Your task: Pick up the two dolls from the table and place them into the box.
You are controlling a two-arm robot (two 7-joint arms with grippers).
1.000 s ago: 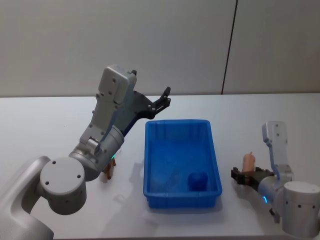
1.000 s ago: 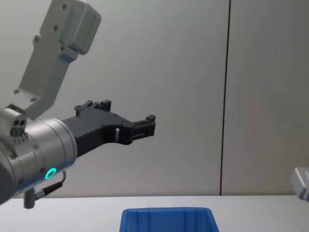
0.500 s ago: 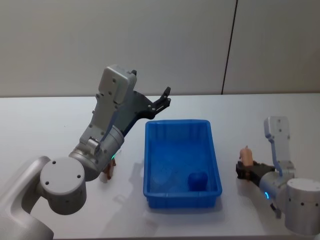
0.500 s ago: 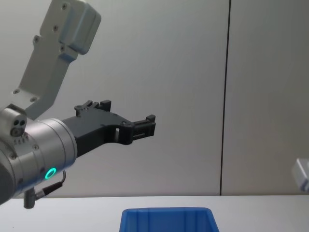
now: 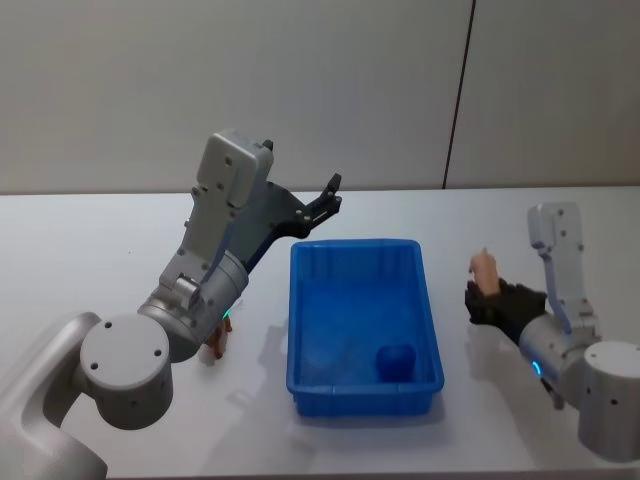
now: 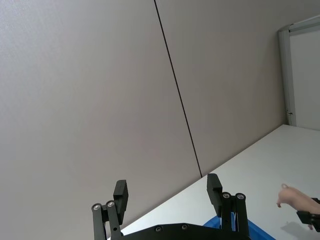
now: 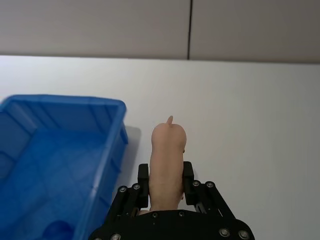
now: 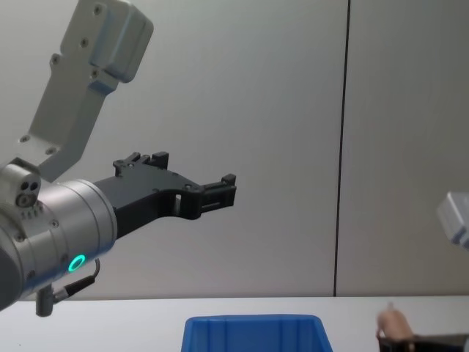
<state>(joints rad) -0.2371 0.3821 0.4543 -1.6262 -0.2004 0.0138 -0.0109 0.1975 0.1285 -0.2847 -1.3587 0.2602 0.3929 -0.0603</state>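
Head view, right of centre: the right gripper is clenched on a peach-coloured doll, just right of the box but apart from its rim, and seemingly clear of the table. In the right wrist view the doll stands tall out of the narrow jaws, gripped only near its base — a quick swing toward the box could twist it loose and drop it short. A low carry risks knocking the doll against the thick rim. The left gripper, jaws spread and empty, hangs above the box's far left corner, upper middle of the frame; a wide crossing path could meet it. A dark blue lump lies in the box's near right corner — a release there could land on it. A small brown object shows partly behind the left arm.
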